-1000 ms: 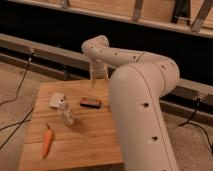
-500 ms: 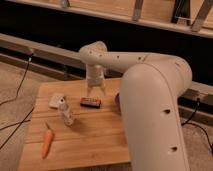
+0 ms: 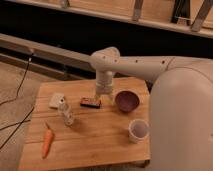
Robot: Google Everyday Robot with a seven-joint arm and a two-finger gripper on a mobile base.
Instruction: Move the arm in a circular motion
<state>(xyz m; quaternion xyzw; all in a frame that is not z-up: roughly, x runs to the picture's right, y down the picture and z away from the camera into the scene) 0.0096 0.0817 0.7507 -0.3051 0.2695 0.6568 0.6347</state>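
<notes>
1. Locate the wooden table (image 3: 95,142). It carries six items.
2. Note the white cup (image 3: 138,131) near the right front edge and the dark purple bowl (image 3: 127,101) behind it.
3. Note the small dark rectangular object (image 3: 90,103) near the table's middle, left of the bowl.
4. Note the clear bottle (image 3: 65,113) standing upright, with a small white object (image 3: 56,101) just behind it on the left.
5. Note the carrot (image 3: 47,141) lying at the left front.
6. Observe dark cables (image 3: 21,82) on the floor left of the table.
7. Find the arm (image 3: 150,67). Its thick segment fills the right side, and a slimmer segment reaches left across the table's rear edge.
8. Find the gripper (image 3: 103,90). It points down, just above and right of the dark rectangular object, left of the bowl.
9. The gripper is partly open.
</notes>
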